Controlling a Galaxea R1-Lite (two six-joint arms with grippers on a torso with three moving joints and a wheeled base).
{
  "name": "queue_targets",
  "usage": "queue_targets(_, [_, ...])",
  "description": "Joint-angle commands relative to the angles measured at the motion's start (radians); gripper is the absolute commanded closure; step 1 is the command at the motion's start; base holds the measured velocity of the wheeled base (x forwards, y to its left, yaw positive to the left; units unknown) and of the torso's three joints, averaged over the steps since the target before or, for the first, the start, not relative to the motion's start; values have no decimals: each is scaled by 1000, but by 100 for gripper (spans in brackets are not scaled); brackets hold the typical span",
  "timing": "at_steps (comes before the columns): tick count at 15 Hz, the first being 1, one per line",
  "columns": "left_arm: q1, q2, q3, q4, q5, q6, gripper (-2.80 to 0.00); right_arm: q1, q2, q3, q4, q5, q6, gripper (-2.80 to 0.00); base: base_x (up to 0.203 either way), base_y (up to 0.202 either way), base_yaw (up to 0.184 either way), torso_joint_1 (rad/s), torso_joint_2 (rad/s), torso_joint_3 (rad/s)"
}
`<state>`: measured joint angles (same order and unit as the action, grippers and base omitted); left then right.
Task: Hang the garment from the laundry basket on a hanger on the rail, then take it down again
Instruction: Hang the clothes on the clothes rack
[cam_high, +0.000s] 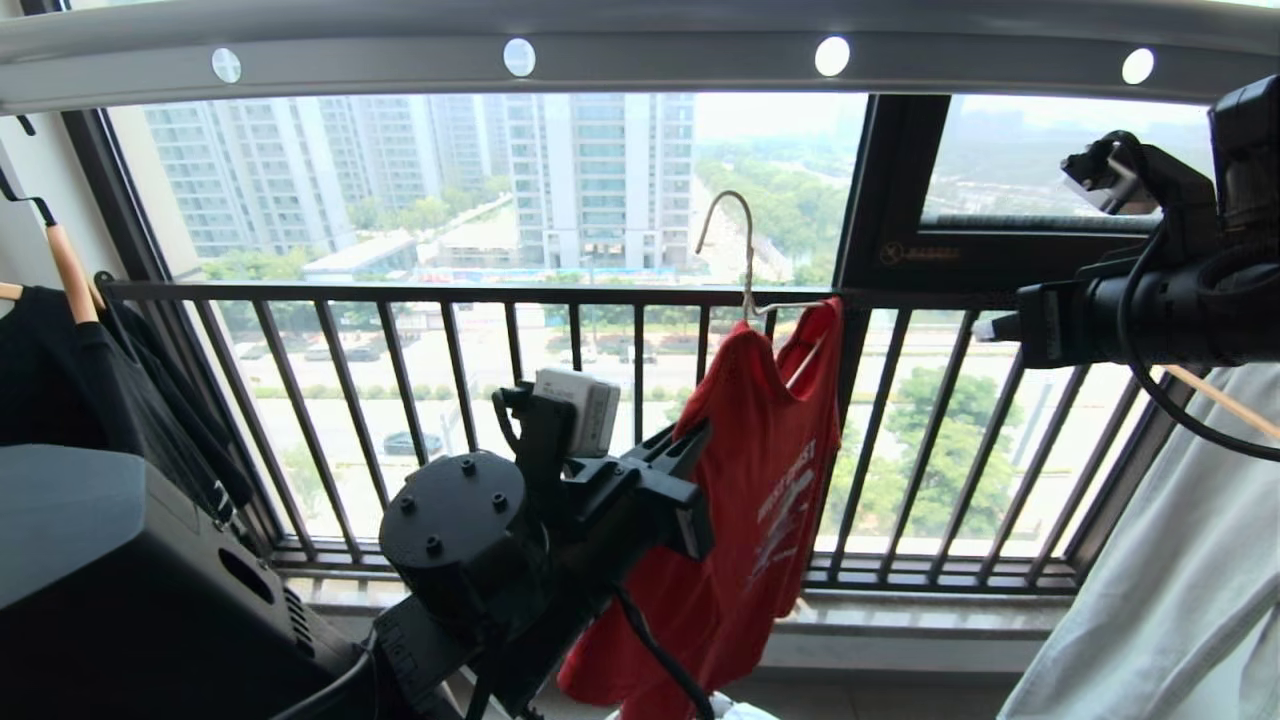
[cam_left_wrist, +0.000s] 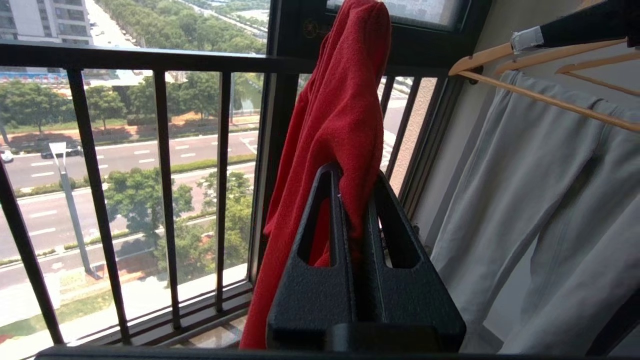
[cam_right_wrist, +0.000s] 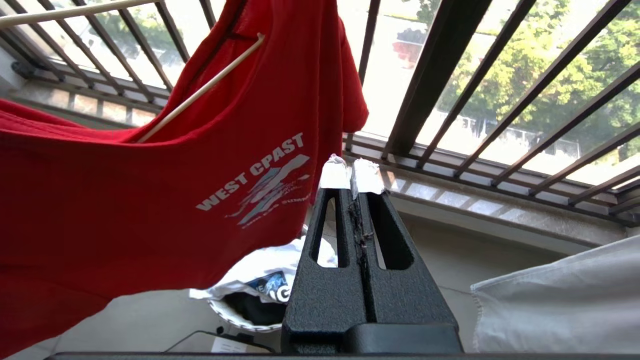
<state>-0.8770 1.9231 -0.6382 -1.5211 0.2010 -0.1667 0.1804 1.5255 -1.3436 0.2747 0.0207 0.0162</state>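
The red garment (cam_high: 760, 470) with its "WEST C..." print (cam_right_wrist: 260, 175) hangs on the thin cream hanger (cam_high: 745, 250). The hanger's hook stands free in the air below the grey rail (cam_high: 640, 60), in front of the black railing. My left gripper (cam_left_wrist: 357, 185) is shut on a fold of the red fabric at the garment's side, low in the middle of the head view (cam_high: 690, 440). To the right of the garment's shoulder, my right gripper (cam_right_wrist: 351, 175) is shut, nothing between its taped tips (cam_high: 985, 328). The laundry basket (cam_right_wrist: 227, 312) stands on the floor below, a white garment in it.
The black railing (cam_high: 500, 295) of vertical bars runs behind the garment. A black garment (cam_high: 60, 380) hangs on a wooden hanger at the left. At the right a pale grey garment (cam_high: 1180, 560) hangs on wooden hangers (cam_left_wrist: 540, 97), close to my right arm.
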Motion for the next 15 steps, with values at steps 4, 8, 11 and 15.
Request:
queue_targets(4, [32, -45, 64, -9, -94, -66, 0, -70, -19, 23, 1, 36, -42, 0, 0, 0, 0, 0, 0, 0])
queue_targets(8, [70, -112, 122, -9, -163, -118, 0, -88, -21, 28, 1, 76, -44, 0, 0, 0, 0, 0, 0, 0])
queue_targets(11, [70, -119, 129, -9, -164, -120, 0, -50, -26, 47, 3, 76, -42, 0, 0, 0, 0, 0, 0, 0])
queue_targets(15, [70, -153, 143, -9, -166, -126, 0, 41, -30, 64, -1, 73, -33, 0, 0, 0, 0, 0, 0, 0])
